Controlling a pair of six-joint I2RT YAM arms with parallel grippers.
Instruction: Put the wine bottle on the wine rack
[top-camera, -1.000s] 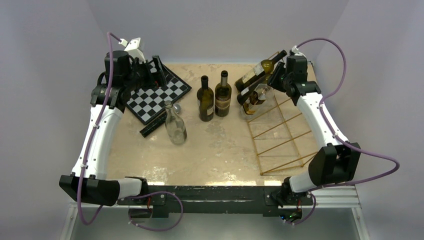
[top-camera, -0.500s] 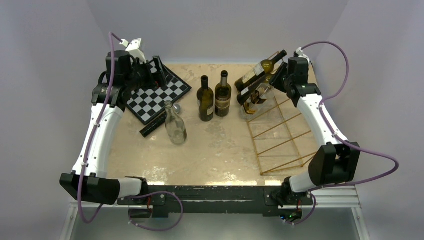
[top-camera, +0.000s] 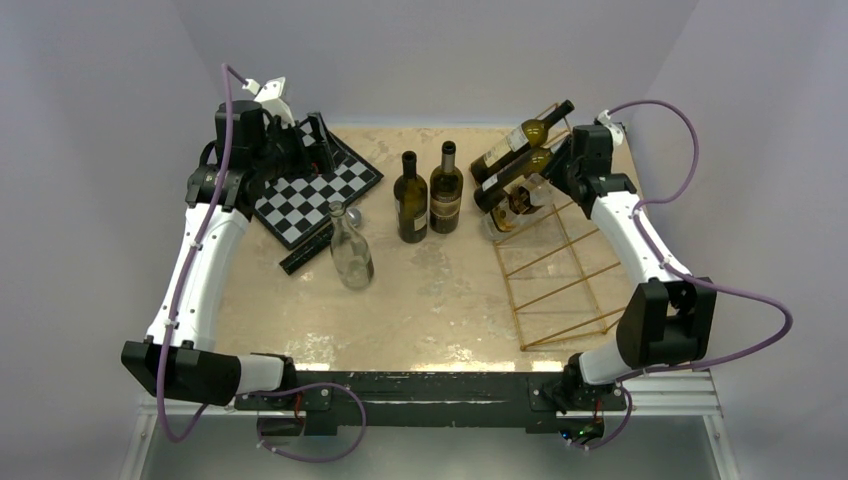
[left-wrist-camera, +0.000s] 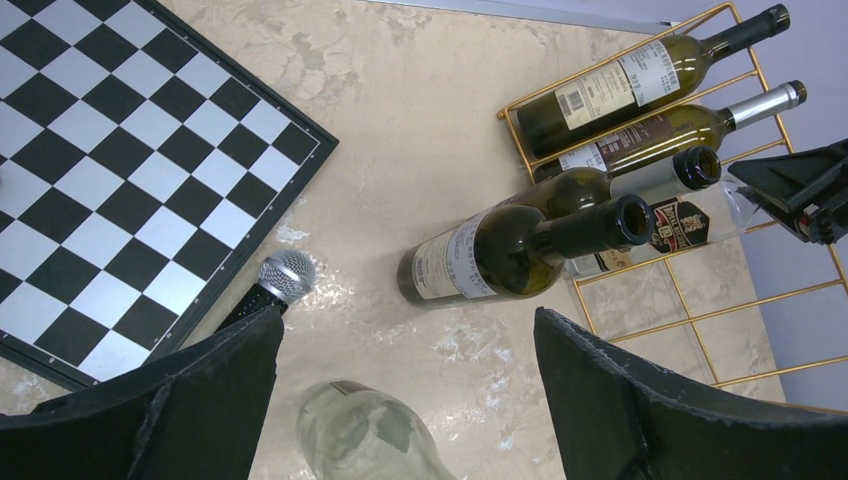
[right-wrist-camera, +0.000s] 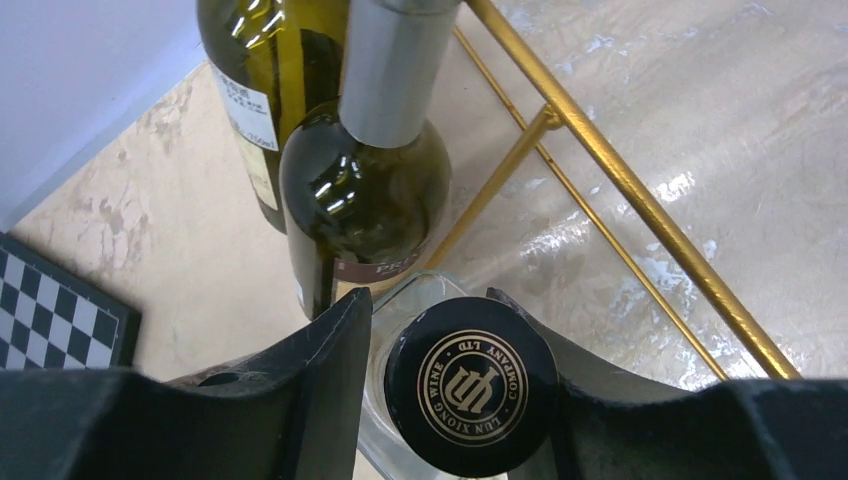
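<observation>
Black-capped wine bottle (right-wrist-camera: 470, 388) — neck loose inside the right tool (right-wrist-camera: 455, 395).

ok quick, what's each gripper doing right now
left gripper: open, holding nothing.
right gripper: opening around the black-capped neck of the clear bottle.

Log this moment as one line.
right hand: releasing clear bottle | clear bottle: slanted on wine rack | left hand: open
</observation>
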